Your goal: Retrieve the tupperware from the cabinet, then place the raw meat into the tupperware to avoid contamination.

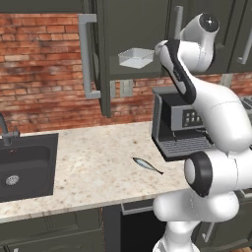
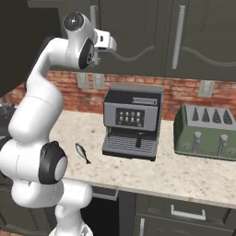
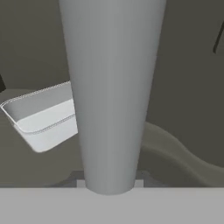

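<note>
One tupperware [image 3: 41,120] on cabinet [image 1: 133,29] shelf, just left of handle [image 3: 111,87] w/ jaws round it, grip unclear.

Tupperware [image 3: 39,120]: right part hidden behind grey bar handle [image 3: 111,87], which is cut by top edge of hand view. Sink [image 1: 27,165]: cut at left edge, left base view. Toaster [image 2: 207,131]: cut at right edge.

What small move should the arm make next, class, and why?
Probably pull the handle back to open the cabinet wider: the handle stands between the tips of the gripper, and the tupperware sits behind it, partly hidden.
</note>
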Robot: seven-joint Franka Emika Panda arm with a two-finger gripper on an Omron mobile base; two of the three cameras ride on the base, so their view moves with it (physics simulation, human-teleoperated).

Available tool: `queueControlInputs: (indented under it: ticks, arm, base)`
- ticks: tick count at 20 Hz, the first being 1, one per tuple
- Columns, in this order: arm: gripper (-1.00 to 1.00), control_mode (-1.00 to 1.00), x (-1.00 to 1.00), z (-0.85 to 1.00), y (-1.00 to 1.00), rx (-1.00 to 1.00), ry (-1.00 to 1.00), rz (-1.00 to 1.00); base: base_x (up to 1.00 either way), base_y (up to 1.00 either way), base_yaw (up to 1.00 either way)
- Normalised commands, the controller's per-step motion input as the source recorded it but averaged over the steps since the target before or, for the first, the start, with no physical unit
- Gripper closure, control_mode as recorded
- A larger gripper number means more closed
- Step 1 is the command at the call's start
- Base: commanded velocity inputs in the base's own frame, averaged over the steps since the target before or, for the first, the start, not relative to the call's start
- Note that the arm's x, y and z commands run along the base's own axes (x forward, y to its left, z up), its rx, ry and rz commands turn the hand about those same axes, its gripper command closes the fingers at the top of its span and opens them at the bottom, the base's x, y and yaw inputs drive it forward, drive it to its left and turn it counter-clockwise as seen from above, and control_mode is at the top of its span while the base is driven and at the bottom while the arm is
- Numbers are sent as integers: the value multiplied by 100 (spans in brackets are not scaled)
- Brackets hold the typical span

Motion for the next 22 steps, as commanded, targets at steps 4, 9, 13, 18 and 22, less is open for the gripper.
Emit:
queueControlInputs:
  ticks: [4,9,13,18,22]
  arm:
    - [100,-100,11,-6,0,0,0,0]
    - [100,-100,-4,-4,-3,0,7,0]
    - [100,-100,-50,4,-32,0,10,0]
    - [100,-100,-87,3,-55,4,2,0]
    - [100,-100,-100,4,-62,5,0,1]
  base:
    - [0,0,0]
    - [0,0,0]
    - [0,0,0]
    - [0,0,0]
    - [0,0,0]
